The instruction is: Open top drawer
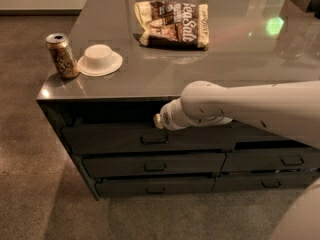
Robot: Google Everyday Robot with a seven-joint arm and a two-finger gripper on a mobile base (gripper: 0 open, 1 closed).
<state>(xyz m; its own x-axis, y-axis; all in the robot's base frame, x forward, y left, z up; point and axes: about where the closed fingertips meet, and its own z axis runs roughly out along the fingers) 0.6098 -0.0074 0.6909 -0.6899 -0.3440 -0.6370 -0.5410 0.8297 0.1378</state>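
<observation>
You've got a glossy, reflective metal countertop (240,69) and matt dark metal on the top drawer (110,136). Gripper (159,120), smooth white plastic shell, sits just above the drawer's handle (154,139). Floor (30,184) looks rough, speckled.

white tool (160,120) at grey top drawer (112,140)
</observation>
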